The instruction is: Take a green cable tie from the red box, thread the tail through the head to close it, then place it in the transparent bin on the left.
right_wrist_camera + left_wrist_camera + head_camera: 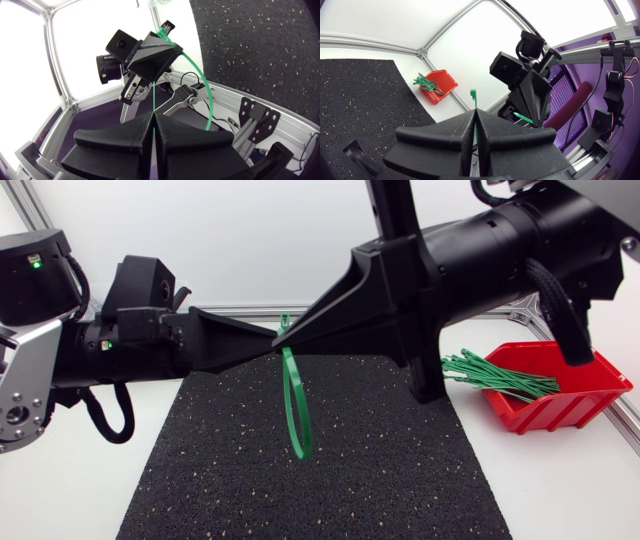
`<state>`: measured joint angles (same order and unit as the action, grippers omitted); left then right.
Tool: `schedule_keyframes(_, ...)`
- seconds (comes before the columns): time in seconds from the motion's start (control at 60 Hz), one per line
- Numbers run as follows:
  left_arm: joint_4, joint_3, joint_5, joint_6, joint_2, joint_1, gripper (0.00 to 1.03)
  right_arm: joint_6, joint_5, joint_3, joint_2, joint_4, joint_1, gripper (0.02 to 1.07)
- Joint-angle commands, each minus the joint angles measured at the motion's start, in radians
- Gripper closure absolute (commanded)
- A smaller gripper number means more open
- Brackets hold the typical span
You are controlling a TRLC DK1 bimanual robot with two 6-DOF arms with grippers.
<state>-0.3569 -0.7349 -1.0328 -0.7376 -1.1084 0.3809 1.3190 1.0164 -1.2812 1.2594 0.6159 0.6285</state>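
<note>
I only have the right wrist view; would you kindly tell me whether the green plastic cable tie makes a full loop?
Observer: Yes. In the head view the green plastic cable tie hangs as a full loop under the meeting left end effector and right end effector.
Operator: Where is the red plastic box?
Observer: The red plastic box stands on the white table at the right arm's side, beside the black speckled mat.
Operator: Any ties left in it?
Observer: Yes, a bundle of green ties juts over its rim.

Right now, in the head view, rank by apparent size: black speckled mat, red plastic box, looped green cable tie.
black speckled mat
red plastic box
looped green cable tie; held nearer the camera, so less sure
</note>
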Motion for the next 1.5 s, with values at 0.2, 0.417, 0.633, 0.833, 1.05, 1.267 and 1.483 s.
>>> schedule_keyframes(0.2, -0.013, 0.014, 0.046, -0.032, 0.018, 0.033, 1.00, 0.092, -0.004, -0.001, -0.032, 0.065, -0.066, 1.01)
schedule_keyframes(0.417, -0.013, -0.004, 0.103, -0.049, 0.027, 0.088, 1.00, 0.125, 0.005, -0.033, -0.028, 0.081, -0.049, 1.01)
schedule_keyframes(0.633, -0.013, -0.001, 0.146, -0.062, 0.061, 0.110, 1.00, 0.158, 0.013, -0.055, -0.018, 0.084, -0.021, 1.01)
schedule_keyframes(0.833, -0.001, 0.009, 0.183, -0.066, 0.127, 0.121, 1.00, 0.189, 0.013, -0.081, -0.015, 0.076, -0.010, 1.01)
schedule_keyframes(1.05, 0.001, 0.025, 0.203, -0.066, 0.144, 0.130, 1.00, 0.241, 0.007, -0.092, -0.011, 0.036, -0.006, 1.01)
schedule_keyframes(1.267, 0.001, 0.026, 0.206, -0.078, 0.148, 0.135, 1.00, 0.289, -0.009, -0.093, -0.003, -0.022, 0.010, 1.01)
schedule_keyframes(1.483, 0.001, 0.029, 0.208, -0.080, 0.171, 0.141, 1.00, 0.309, -0.018, -0.099, 0.011, -0.048, 0.025, 1.01)
